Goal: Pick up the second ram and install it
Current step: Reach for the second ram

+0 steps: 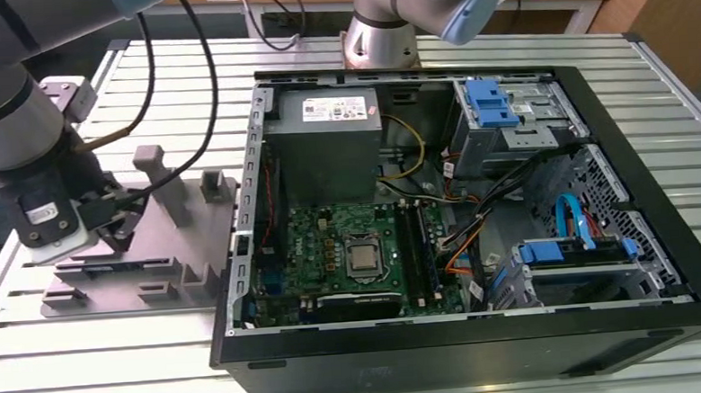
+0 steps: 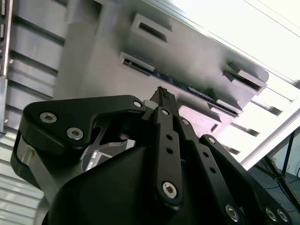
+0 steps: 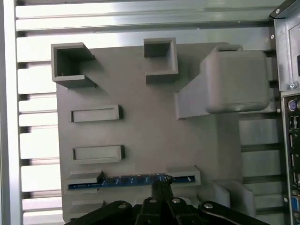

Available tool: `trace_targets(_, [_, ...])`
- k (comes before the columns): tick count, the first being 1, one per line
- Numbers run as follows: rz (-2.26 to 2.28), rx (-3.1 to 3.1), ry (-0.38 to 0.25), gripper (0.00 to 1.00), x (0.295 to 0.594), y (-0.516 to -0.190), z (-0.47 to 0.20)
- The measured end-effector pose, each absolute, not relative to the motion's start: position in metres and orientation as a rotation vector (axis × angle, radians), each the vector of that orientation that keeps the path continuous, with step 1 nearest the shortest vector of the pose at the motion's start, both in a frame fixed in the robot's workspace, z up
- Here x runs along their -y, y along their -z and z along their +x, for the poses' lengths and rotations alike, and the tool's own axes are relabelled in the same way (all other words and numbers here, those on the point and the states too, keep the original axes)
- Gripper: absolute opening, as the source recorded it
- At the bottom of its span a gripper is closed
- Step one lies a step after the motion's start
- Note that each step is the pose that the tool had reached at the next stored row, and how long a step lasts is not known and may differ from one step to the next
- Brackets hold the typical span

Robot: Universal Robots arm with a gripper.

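- The second ram (image 3: 131,180) stands edgewise in the grey fixture (image 3: 154,126) on the desk (image 1: 155,369), at the exterior view's left, its upper edge free for grasping.
- The gripper (image 3: 161,184), drawn narrow with nothing in it, hangs over the ram, past its middle toward the end nearer the computer case.

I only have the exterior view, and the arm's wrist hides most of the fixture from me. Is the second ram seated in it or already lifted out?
Observer: Seated. In the first wrist view the second ram stands on edge in the grey fixture, with each end held in a small bracket.
Operator: Where along the stick has the arm come in?
Observer: In that same view the gripper is right at the stick's exposed edge. It sits past the middle, toward the end nearer the computer case.
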State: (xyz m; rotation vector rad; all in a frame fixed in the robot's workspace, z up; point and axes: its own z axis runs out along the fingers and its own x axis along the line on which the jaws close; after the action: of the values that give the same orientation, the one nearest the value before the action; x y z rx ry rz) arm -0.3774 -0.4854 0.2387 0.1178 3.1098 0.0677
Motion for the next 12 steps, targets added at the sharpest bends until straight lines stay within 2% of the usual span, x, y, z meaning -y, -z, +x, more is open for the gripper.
trace_targets(12, [0.103,-3.143,-0.067,0.07,0.485,-0.219,-0.386])
